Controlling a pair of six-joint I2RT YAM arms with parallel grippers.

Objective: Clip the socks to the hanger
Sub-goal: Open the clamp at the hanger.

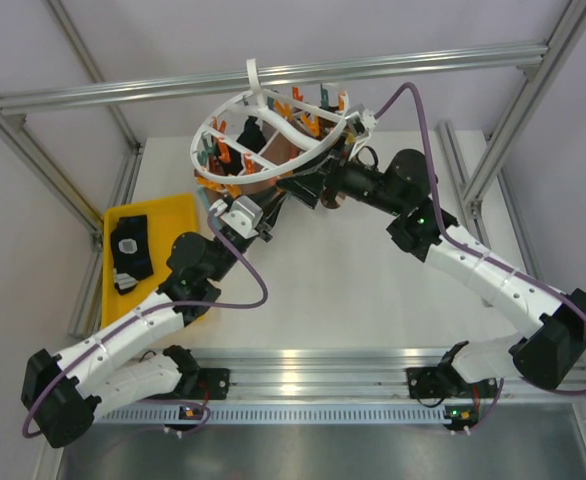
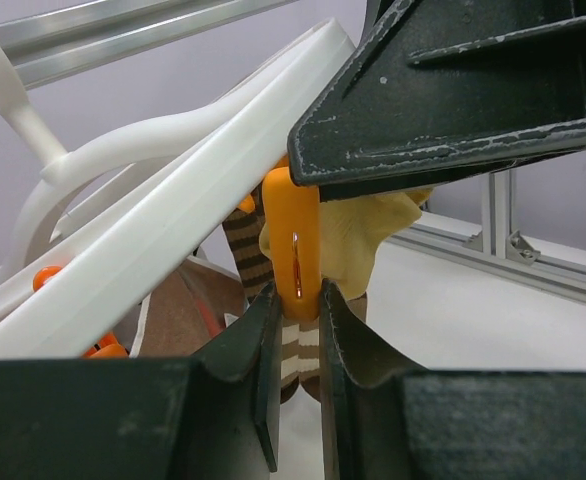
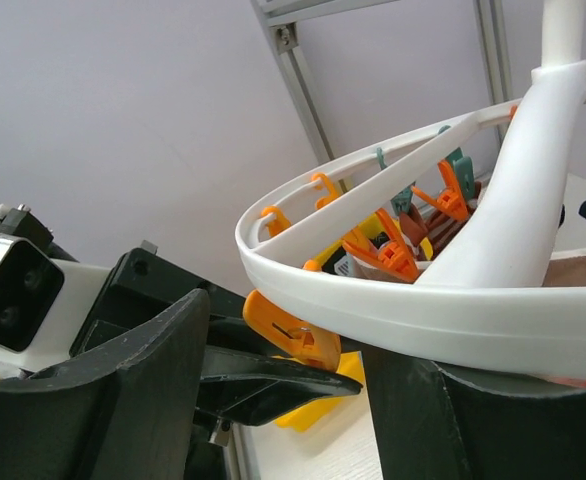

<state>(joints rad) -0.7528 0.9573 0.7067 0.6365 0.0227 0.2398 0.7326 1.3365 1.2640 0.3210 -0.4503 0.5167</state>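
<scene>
Clipping was judged in hand: at 12 o'clock on the bench [image 1: 353,290], an orange clip of the hanger was clamped by the left end effector [image 2: 295,300]. The right end effector was part open. Seating the sock, then release, was called for.

The hanger [image 1: 291,128], raised and tilted, fills the far middle of the table [image 1: 343,280]. Both grippers crowd under its near rim. The left gripper [image 2: 295,295] pinches an orange clip [image 2: 295,240], and a finger of the right gripper [image 3: 285,325] sits just above, leaving no gap. Open tabletop lies between the two arms. A yellow tray [image 1: 158,205] blocks the left edge.
</scene>
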